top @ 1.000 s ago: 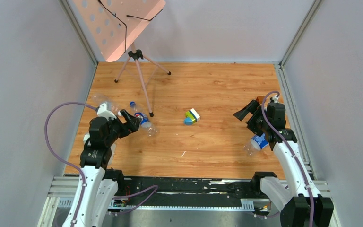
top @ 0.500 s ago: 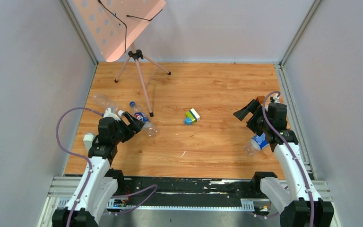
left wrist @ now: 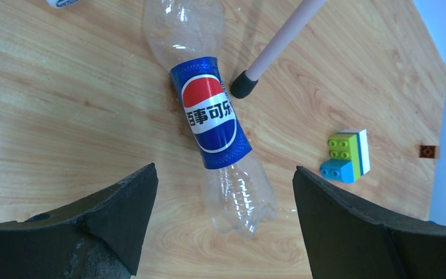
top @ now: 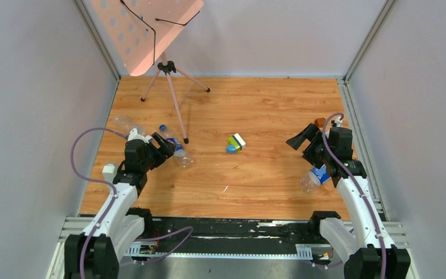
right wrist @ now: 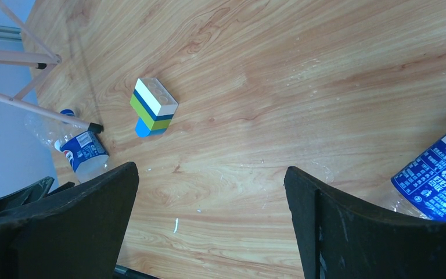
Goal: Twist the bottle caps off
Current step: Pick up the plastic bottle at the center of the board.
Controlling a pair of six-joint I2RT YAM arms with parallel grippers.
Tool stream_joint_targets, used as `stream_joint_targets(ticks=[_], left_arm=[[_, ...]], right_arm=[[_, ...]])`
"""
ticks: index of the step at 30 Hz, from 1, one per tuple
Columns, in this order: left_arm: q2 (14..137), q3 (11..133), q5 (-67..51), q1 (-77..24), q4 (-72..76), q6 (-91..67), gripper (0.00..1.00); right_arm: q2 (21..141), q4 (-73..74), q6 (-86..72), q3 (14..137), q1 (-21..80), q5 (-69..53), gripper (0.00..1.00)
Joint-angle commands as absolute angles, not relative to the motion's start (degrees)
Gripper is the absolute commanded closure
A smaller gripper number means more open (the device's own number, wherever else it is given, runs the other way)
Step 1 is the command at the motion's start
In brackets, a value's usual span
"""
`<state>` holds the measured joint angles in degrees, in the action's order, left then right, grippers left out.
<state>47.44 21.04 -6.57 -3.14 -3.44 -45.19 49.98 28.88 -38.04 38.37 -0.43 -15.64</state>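
My left gripper (left wrist: 223, 174), right gripper (right wrist: 209, 170): spread wide, empty. Three crinkly clear bottles (left wrist: 212, 113): two blue-labelled, one bare. One round blue cap (top: 162, 128).

Top camera overhead, far; wrist cameras near table (top: 255, 174), probably facing inward; share toy blocks (top: 236, 143).

Bright, even light, soft faint shadows, sharp focus, glints on bottle (left wrist: 209, 113)

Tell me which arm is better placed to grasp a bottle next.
Left, probably. The left gripper hangs open right over the blue-labelled bottle; the right gripper, also open, faces bare table, its nearest bottle off to one side.
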Motion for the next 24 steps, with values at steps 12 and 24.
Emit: stream_joint_targets(ticks=[12,24], left_arm=[[65.1,24.0,1.1,-10.3,10.2,-44.2,0.16],[57.9,19.8,3.5,-10.5,3.0,-36.2,0.38]], right_arm=[[49.0,30.7,-37.8,40.8,-0.3,-15.1,0.01],[49.6,31.6,-37.7,40.7,-0.3,-15.1,0.01]])
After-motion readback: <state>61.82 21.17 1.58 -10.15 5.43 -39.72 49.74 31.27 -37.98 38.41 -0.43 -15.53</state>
